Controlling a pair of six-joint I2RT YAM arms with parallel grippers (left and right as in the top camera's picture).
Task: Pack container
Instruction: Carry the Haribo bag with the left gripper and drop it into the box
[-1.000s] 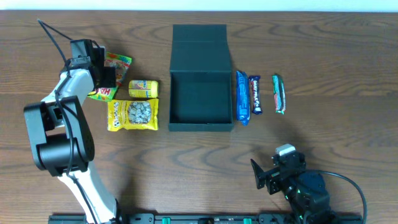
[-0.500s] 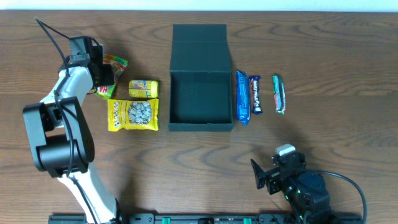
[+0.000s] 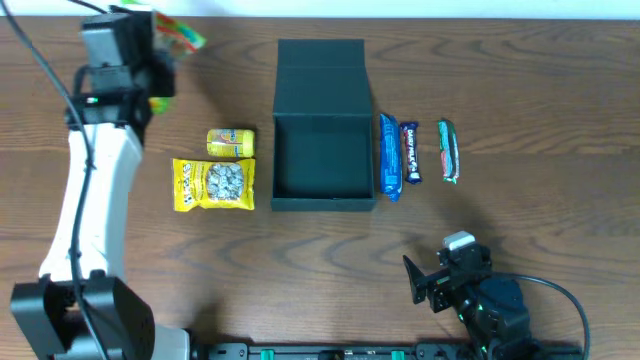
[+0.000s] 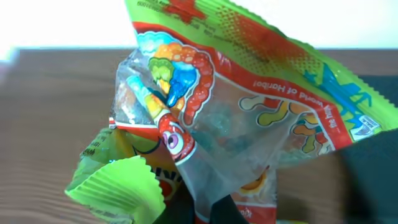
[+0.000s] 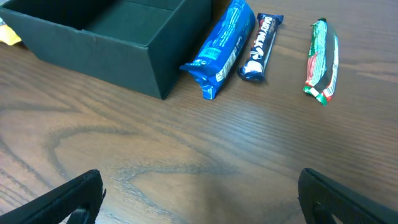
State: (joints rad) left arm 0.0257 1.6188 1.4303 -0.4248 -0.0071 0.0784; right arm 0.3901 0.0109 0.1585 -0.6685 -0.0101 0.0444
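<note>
Change since the earlier frames: the left arm has risen and reached toward the far left corner of the table (image 3: 560,70). The gummy packet (image 3: 178,30), which lay beside the small yellow packet (image 3: 230,142), is now lifted clear of the surface. The right arm and all other items are unchanged.

Left claw (image 3: 152,42): clamped on the gummy packet. In the left wrist view the packet fills the frame, hanging crumpled, with two dark fingertips pinching its lower edge.

Right claw (image 5: 199,208): spread wide, holding nothing, at the near edge of the table.

Container (image 3: 322,205): at the table's centre, open, lid flap laid back toward the far side. It lies to the right of the left claw, well apart and nearer the robot. It lies beyond the right claw and to its left, appearing at the upper left of the right wrist view.

Left of the container: the small yellow packet and a large yellow bag (image 3: 213,184). Just beside its right wall: a blue bar (image 3: 389,155), then a dark bar (image 3: 410,152), then a green bar (image 3: 448,150) slightly apart.
</note>
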